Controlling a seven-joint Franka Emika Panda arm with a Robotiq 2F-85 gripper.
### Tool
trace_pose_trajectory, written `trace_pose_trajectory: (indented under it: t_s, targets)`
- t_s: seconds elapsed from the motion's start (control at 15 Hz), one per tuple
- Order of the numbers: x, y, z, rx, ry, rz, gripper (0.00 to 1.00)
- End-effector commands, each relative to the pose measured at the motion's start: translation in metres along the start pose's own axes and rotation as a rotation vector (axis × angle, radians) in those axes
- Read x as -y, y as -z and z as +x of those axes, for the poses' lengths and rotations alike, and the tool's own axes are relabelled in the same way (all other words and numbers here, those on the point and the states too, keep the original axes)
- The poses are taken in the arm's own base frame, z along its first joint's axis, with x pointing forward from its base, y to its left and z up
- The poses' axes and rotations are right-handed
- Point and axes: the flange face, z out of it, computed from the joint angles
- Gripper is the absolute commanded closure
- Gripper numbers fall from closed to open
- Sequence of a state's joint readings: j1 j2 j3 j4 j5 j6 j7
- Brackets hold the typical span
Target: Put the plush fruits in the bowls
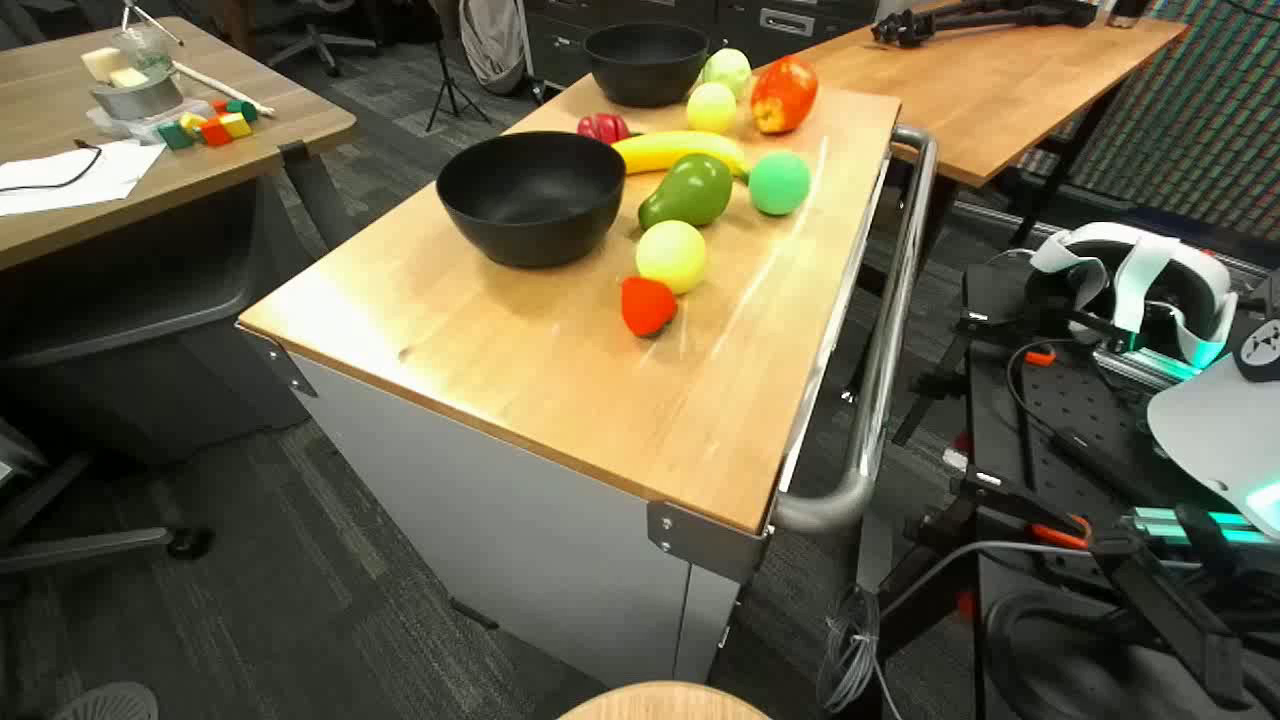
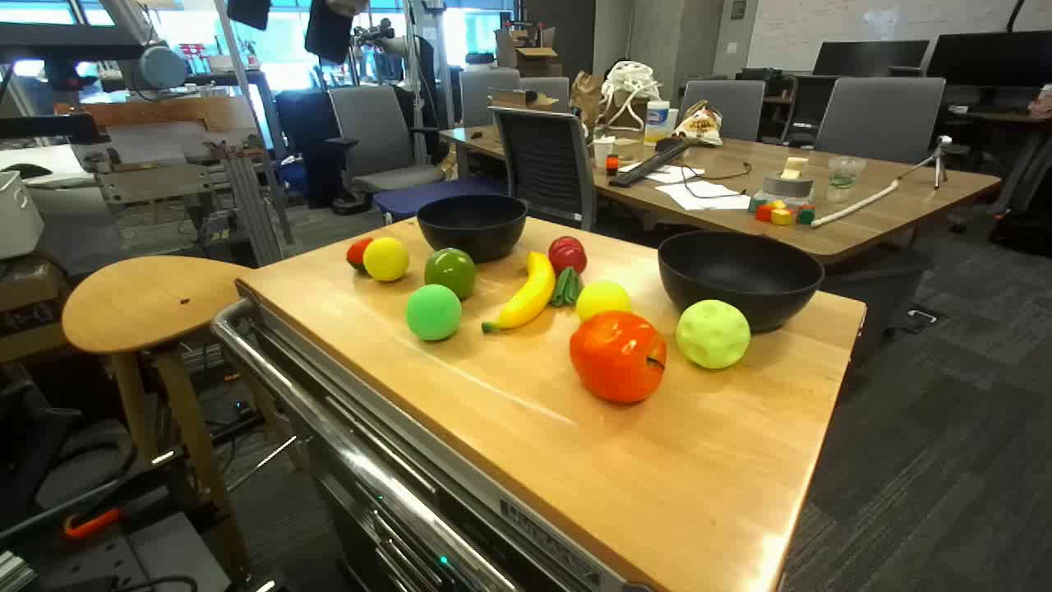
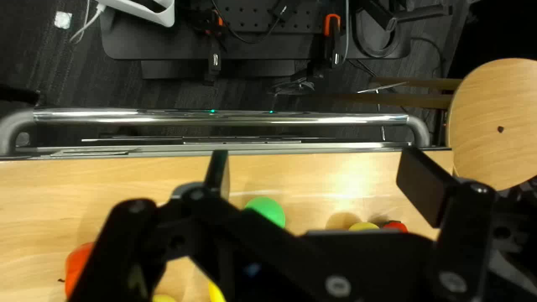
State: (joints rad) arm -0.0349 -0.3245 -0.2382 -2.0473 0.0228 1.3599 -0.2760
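Rolling fruit and a half-blocked view are the chief risks

The gripper [image 3: 321,180] is released, spread wide above the worktop [image 1: 530,360] and holding nothing. All nine visible fruits [image 1: 690,190] lie on the worktop, in an exterior view mostly to the right of the near bowl [image 1: 535,235] and the far bowl [image 1: 648,85]; none shows inside either.

The green ball [image 1: 778,183] lies toward the right, on the handle [image 1: 893,320] side, so a touch off centre could send it rolling over that edge. The near yellow ball [image 1: 672,257] and the strawberry [image 1: 647,305] are touching or just apart, which cannot be told; reaching for one would probably nudge the other. The long banana [image 1: 655,152] could swing if taken by one end and settle across a rim. The apple [image 1: 785,93] looks glossy and broad, so a shallow hold might slip.

In the wrist view the gripper itself hides much of the fruit, which could lead to a misjudged descent. The far bowl stands close to the worktop's left edge; a knock might push it off.
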Motion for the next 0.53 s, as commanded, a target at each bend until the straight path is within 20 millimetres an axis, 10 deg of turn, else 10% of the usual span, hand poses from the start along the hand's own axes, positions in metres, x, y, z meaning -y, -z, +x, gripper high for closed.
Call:
trace_pose_trajectory:
  t_s: [0.0, 0.47]
  targets:
    - [-0.0002, 0.0015, 0.0000, -0.002, 0.000, 0.000, 0.00]
    - [0.0002, 0.0050, -0.0012, -0.010, 0.001, -0.002, 0.00]
